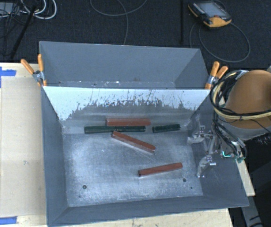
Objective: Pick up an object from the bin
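My gripper (199, 150) hangs at the bin's right side, its two metal fingers spread apart with nothing between them. A reddish-brown bar (160, 169) lies on the floor just left of the lower fingertip, slightly tilted. A short dark green bar (166, 127) rests near the back wall, left of the upper finger. Another reddish-brown bar (133, 142) lies slanted in the middle of the bin.
Along the back of the floor lie a third reddish-brown bar (128, 122) and a long dark green bar (108, 129). The left half and the front of the floor are bare metal. The arm's orange cover and cables sit over the right rim.
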